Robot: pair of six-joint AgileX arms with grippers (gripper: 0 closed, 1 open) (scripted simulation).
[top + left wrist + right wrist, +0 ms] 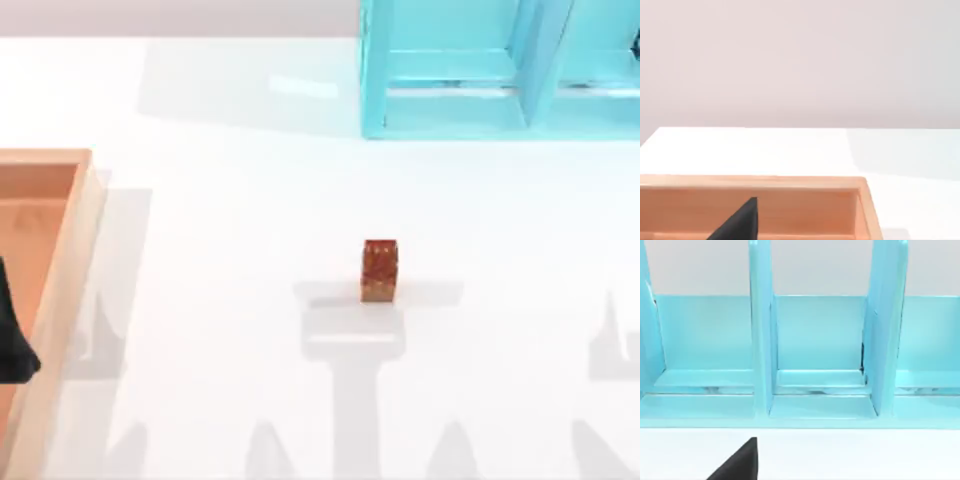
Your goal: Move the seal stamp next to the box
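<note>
The seal stamp (379, 270), a small reddish-brown block with gold speckles, stands upright on the white table a little right of centre, with nothing touching it. The box (62, 285), orange-tan wood with a raised rim, lies at the table's left edge; its rim (755, 182) also runs across the left wrist view. My left gripper (12, 345) is a dark shape over the box at the far left, well away from the stamp. A dark part of my right gripper (740, 465) hangs over the table in front of the shelf.
A turquoise shelf-like frame (470, 75) stands at the back right, its open compartments (820, 340) facing my right wrist camera. Bare white table (230, 250) lies between the stamp and the box.
</note>
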